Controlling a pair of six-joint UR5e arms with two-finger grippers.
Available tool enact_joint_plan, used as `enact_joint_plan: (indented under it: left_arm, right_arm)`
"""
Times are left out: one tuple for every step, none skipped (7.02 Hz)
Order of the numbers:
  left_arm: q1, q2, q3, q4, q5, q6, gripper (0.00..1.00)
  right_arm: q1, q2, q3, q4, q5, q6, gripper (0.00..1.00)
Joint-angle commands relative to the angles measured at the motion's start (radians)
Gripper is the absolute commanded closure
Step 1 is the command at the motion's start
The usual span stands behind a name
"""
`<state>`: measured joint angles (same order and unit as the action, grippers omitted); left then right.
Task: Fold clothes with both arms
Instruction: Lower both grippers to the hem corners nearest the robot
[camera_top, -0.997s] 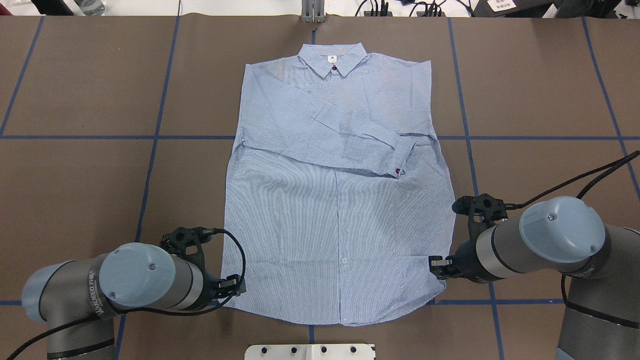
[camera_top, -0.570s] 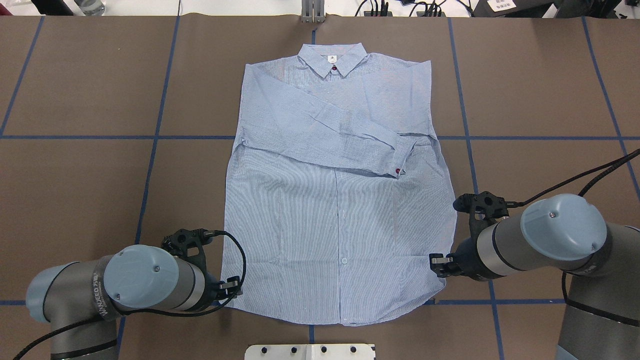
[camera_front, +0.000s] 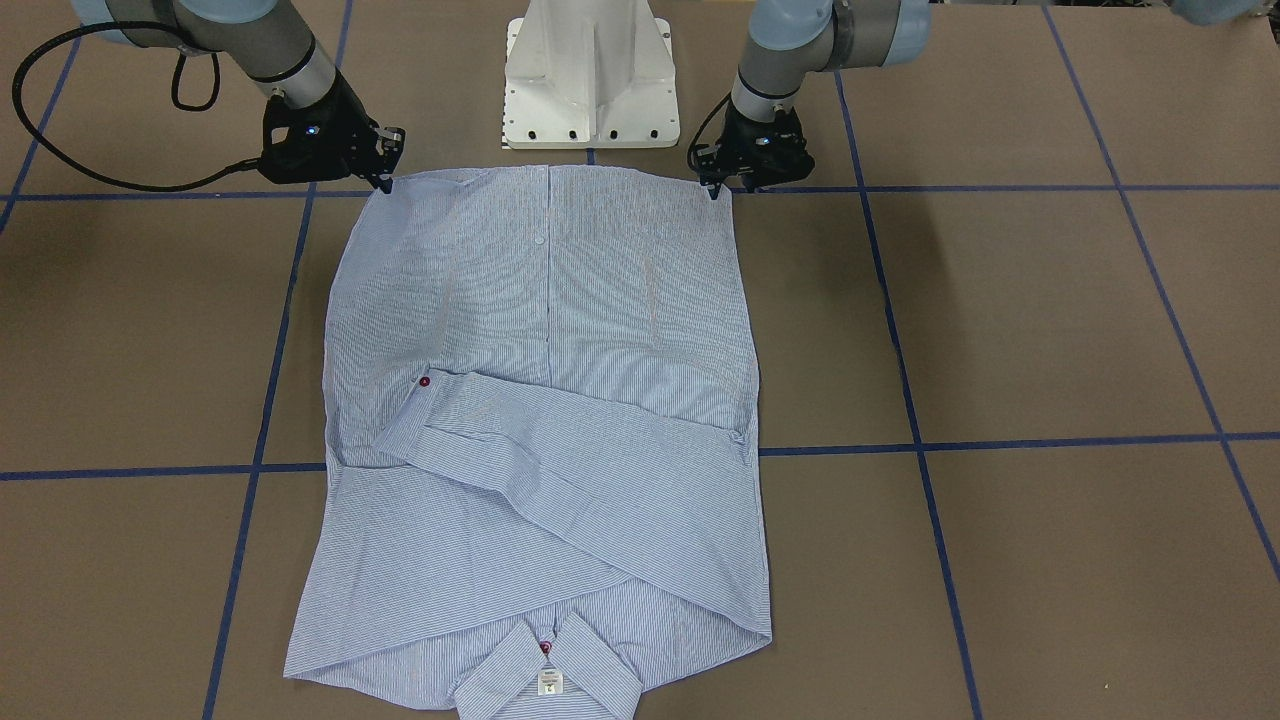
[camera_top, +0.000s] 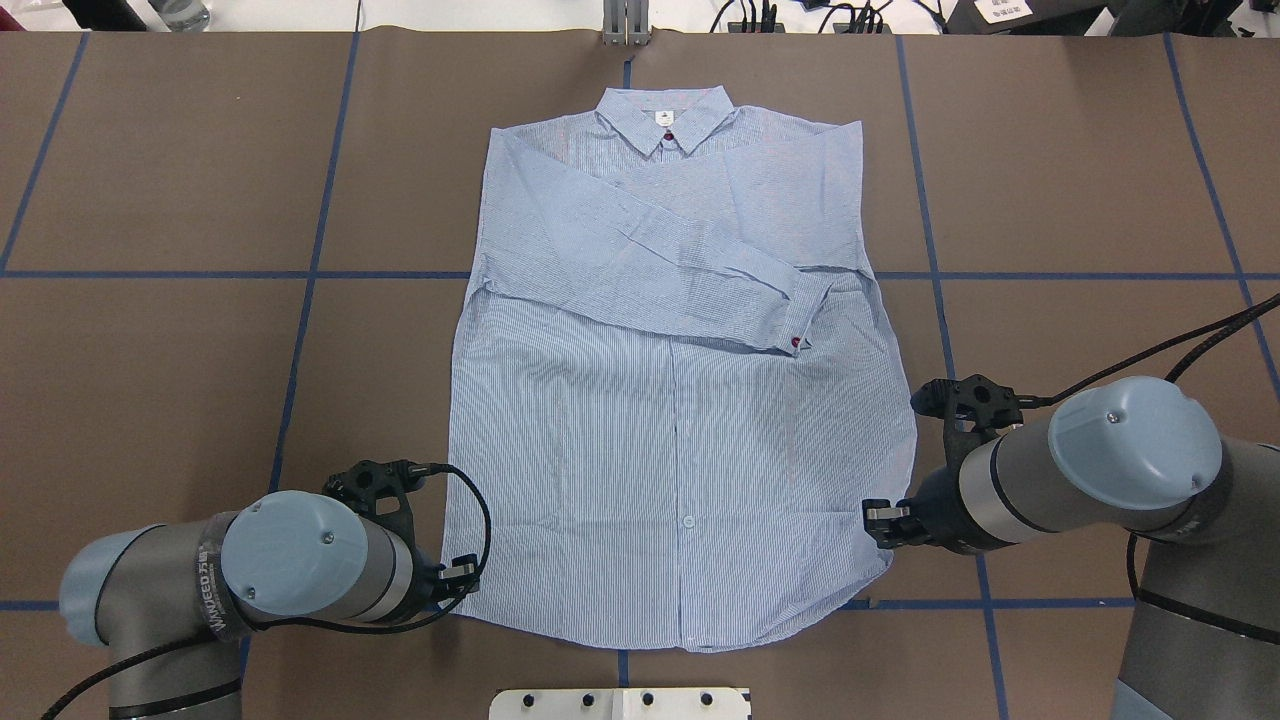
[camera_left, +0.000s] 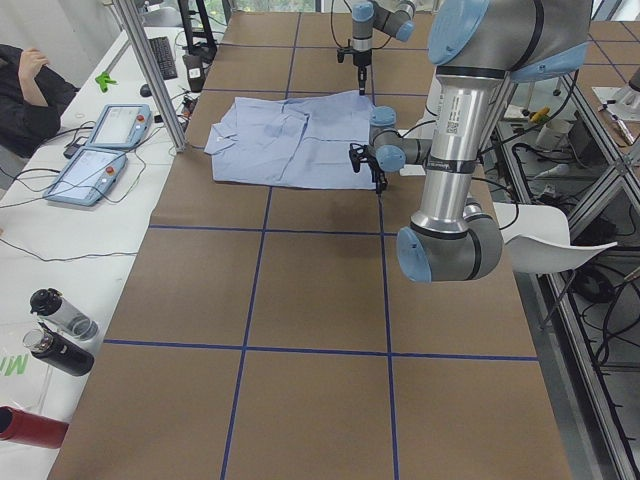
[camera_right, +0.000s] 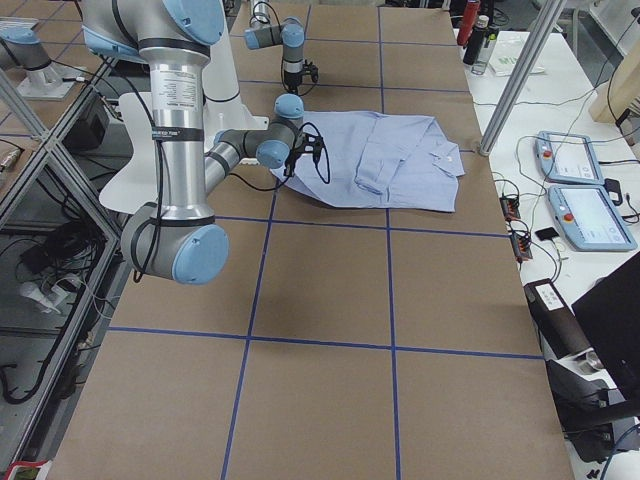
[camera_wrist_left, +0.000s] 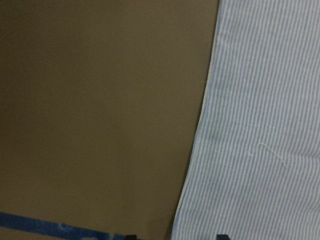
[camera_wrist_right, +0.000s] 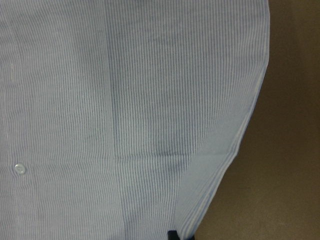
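The blue-and-white striped shirt (camera_top: 670, 470) lies flat on the table, front up, with its collar far from me and a sleeve folded across the chest. It also shows in the front view (camera_front: 540, 300). My left gripper (camera_top: 462, 575) is at the hem's left corner, also seen in the front view (camera_front: 715, 190). In the left wrist view its fingertips (camera_wrist_left: 222, 236) stand apart, straddling the shirt's edge (camera_wrist_left: 200, 150), so it is open. My right gripper (camera_top: 878, 520) is at the hem's right corner, also in the front view (camera_front: 385, 183). It is shut on the hem (camera_wrist_right: 210, 190), and the cloth creases toward it.
The white pedestal base (camera_front: 590, 80) stands just behind the hem. Blue tape lines (camera_top: 300, 275) grid the brown table. Teach pendants (camera_left: 100, 150) and bottles (camera_left: 60, 330) sit on the side table, where a person (camera_left: 25, 90) is seated.
The right gripper has barely moved, and the shirt's right edge looks almost the same. The left gripper has edged slightly left at its hem corner.
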<state>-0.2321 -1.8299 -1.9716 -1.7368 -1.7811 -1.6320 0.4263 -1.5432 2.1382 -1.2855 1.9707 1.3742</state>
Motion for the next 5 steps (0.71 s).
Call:
enact_joint_plan:
  left_arm:
    - [0.0,-0.008,0.007,0.002,0.0,0.0,0.4]
    - [0.0,-0.018,0.022,0.002,-0.001,-0.018,0.41]
    - [0.0,-0.032,0.031,0.002,-0.001,-0.022,0.41]
    - [0.0,-0.032,0.031,0.002,-0.001,-0.023,0.42]
    - [0.0,-0.032,0.031,0.002,-0.001,-0.023,0.47]
  right_arm:
    - [0.006,0.0,-0.001,0.0,0.007,-0.001,1.0]
    - [0.006,0.0,-0.001,0.0,0.007,-0.001,1.0]
    - [0.006,0.0,0.0,0.0,0.007,-0.001,1.0]
    - [0.008,0.0,0.0,0.0,0.007,-0.001,1.0]
    - [0.008,0.0,0.0,0.0,0.007,-0.001,1.0]
